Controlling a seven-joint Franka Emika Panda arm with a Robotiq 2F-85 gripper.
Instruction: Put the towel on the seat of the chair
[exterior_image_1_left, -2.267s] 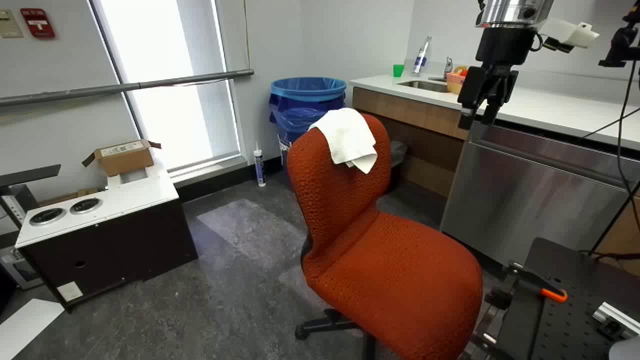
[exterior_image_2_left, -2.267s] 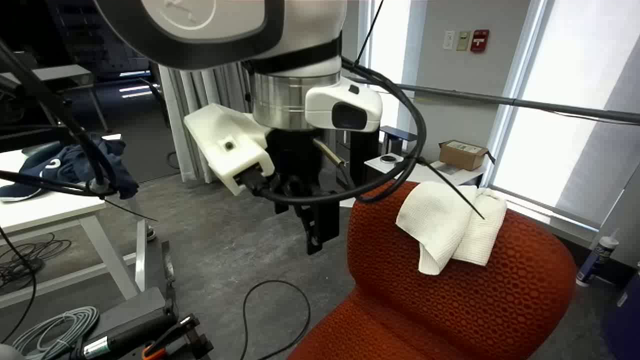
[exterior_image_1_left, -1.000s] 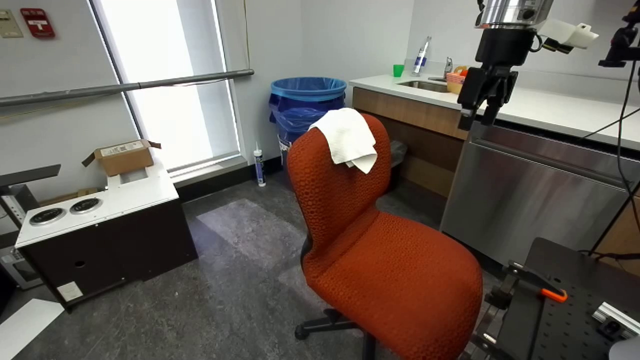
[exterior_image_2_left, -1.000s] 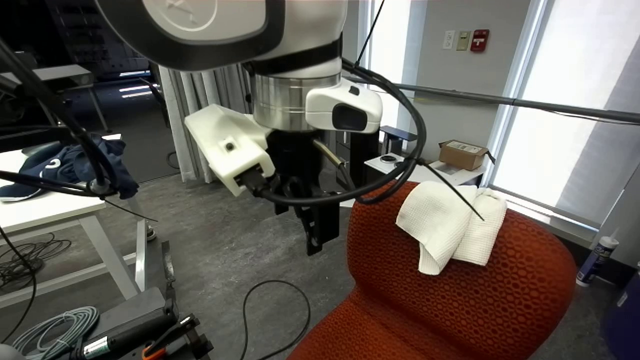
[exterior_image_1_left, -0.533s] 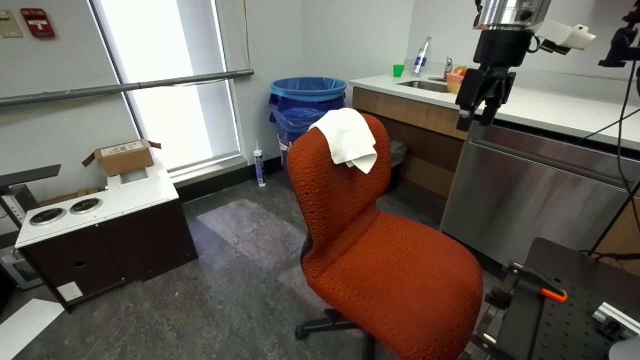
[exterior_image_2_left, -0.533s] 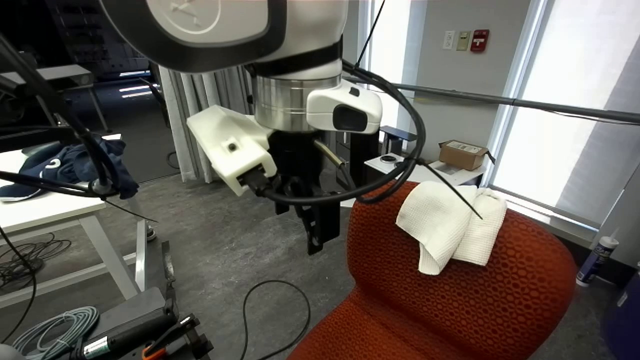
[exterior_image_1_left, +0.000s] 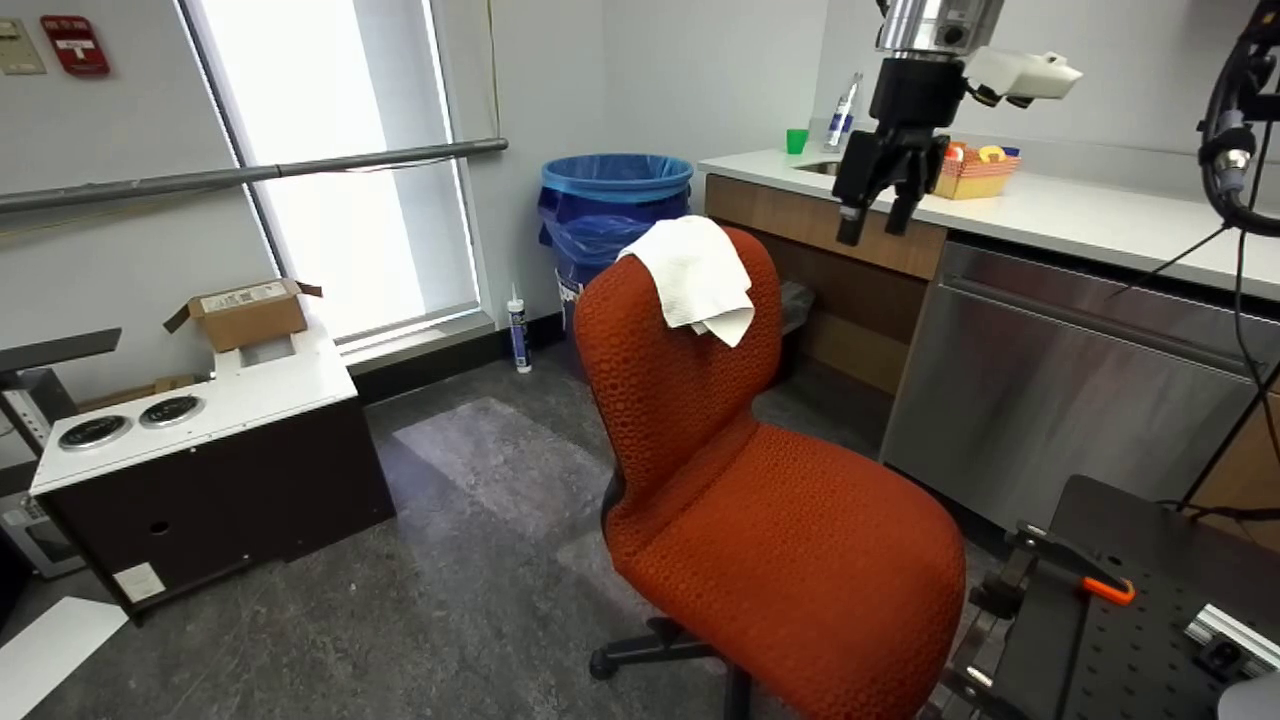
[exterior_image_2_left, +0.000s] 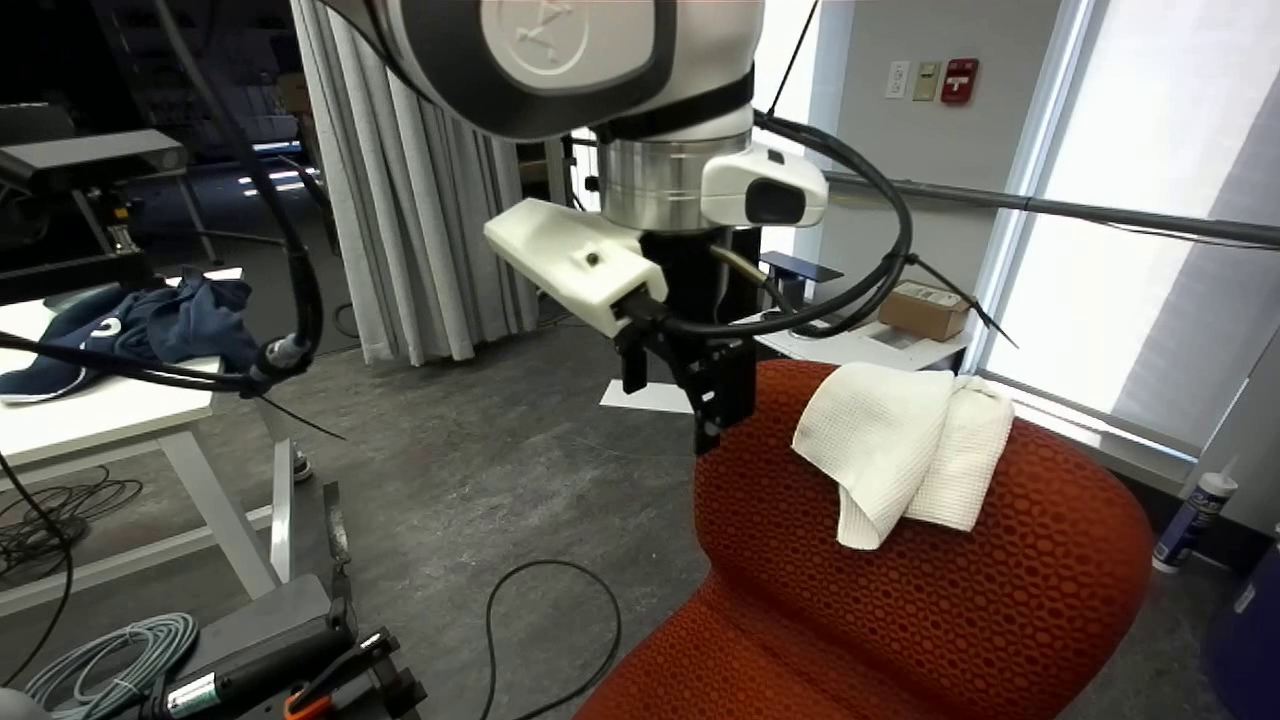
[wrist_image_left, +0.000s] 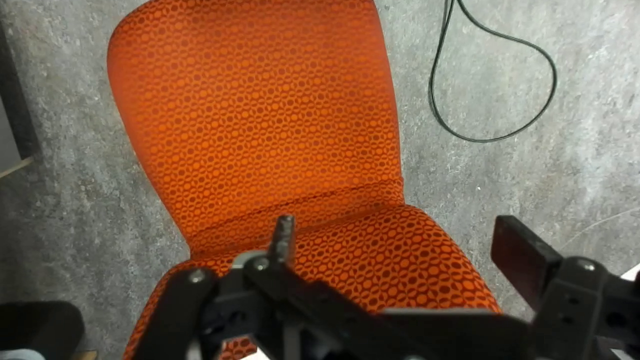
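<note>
The white towel (exterior_image_1_left: 697, 275) hangs folded over the top of the red-orange chair's backrest (exterior_image_1_left: 665, 390); the towel also shows in an exterior view (exterior_image_2_left: 880, 440). The chair's seat (exterior_image_1_left: 800, 560) is bare and fills the upper wrist view (wrist_image_left: 270, 115), with the backrest (wrist_image_left: 400, 265) below it. A small white patch at the wrist view's bottom edge may be the towel. My gripper (exterior_image_1_left: 872, 228) is open and empty, in the air beside and above the towel, apart from it. It also shows in an exterior view (exterior_image_2_left: 670, 412), left of the towel, and in the wrist view (wrist_image_left: 395, 222).
A blue bin (exterior_image_1_left: 615, 182) stands behind the chair. A counter (exterior_image_1_left: 1090, 205) with a basket (exterior_image_1_left: 975, 178) and a dishwasher (exterior_image_1_left: 1090, 380) stand beside it. A black table (exterior_image_1_left: 1110, 650) is near the seat's front. A cable loop (exterior_image_2_left: 905, 235) hangs from the arm.
The arm and open gripper have moved toward the chair's backrest, left in one exterior view, right and slightly up in the other. The towel and chair have not moved.
</note>
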